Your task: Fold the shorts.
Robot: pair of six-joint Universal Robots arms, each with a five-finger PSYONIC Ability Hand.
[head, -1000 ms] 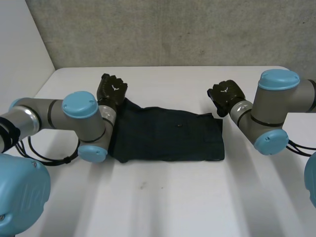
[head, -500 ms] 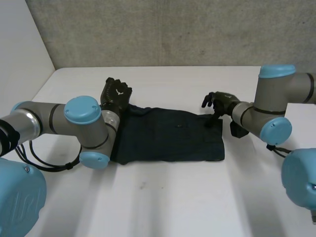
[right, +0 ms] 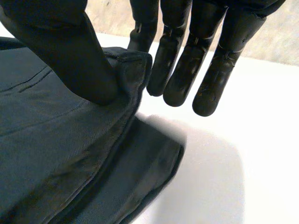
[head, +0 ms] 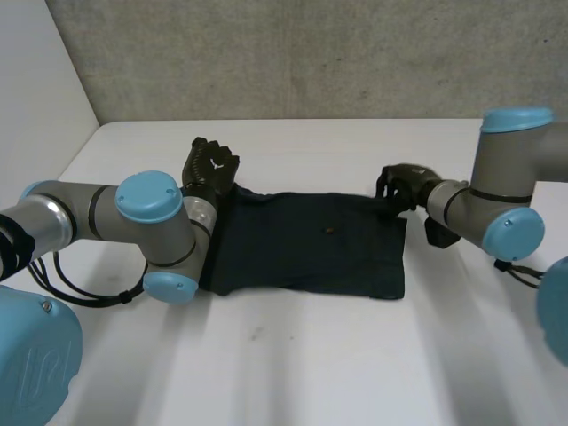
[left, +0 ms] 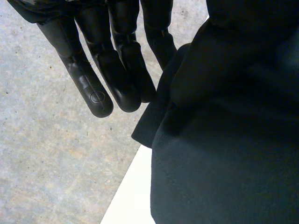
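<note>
Dark shorts lie spread flat on the white table, long side running left to right. My left hand is at their far left corner, which is drawn up to it. In the left wrist view its straight fingers lie against the cloth, which bulges over the thumb. My right hand is at the far right corner. In the right wrist view its thumb presses the rolled hem against the fingers, and that corner is raised off the layer beneath.
My left arm lies low along the shorts' left end. My right arm comes in from the right edge. A grey wall runs behind the table's far edge. Bare table spreads in front of the shorts.
My right hand has come in from the right to the shorts' far right corner, opened, then shut on it. The left hand has shifted only slightly at its corner.
</note>
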